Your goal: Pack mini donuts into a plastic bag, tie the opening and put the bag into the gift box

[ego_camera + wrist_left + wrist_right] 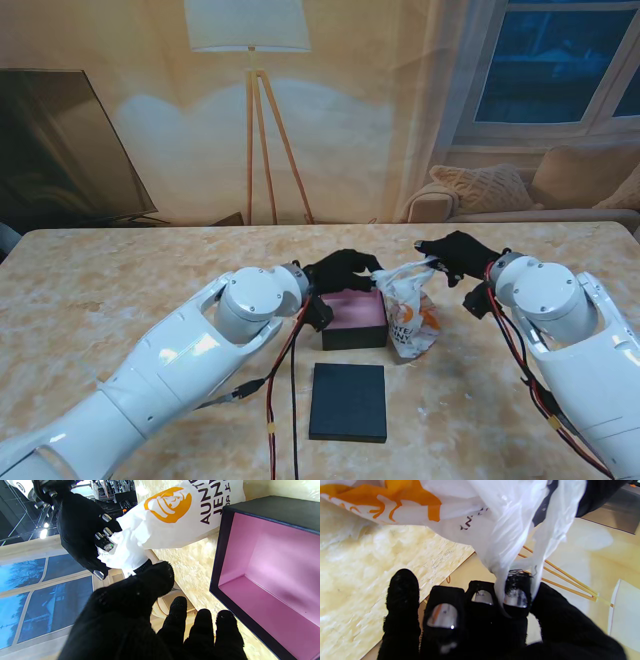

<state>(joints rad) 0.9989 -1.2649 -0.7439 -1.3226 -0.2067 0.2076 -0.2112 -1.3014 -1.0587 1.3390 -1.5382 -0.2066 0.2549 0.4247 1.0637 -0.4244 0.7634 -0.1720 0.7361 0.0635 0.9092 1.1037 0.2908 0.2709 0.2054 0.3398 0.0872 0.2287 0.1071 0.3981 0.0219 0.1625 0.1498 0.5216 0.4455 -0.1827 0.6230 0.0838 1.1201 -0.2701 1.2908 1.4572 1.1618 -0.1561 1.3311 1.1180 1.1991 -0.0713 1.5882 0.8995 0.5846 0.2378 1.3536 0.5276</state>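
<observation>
The right hand (455, 252) holds a handle loop of the white plastic bag (412, 310) hooked over a finger (517, 597). The bag, printed with an orange logo, rests on the tabletop (120, 290) just right of the open gift box (354, 318) with its pink interior. The left hand (340, 270) hovers above the box's far edge, fingers loosely spread, touching the bag neck with the thumb. The black box lid (348, 401) lies flat, nearer to me than the box.

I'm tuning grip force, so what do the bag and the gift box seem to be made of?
Bag: thin glossy plastic film, printed; it crumples and turns translucent where stretched. Gift box: apparently rigid matte card, dark outside, pink lined; its walls stand straight with crisp corners.
</observation>
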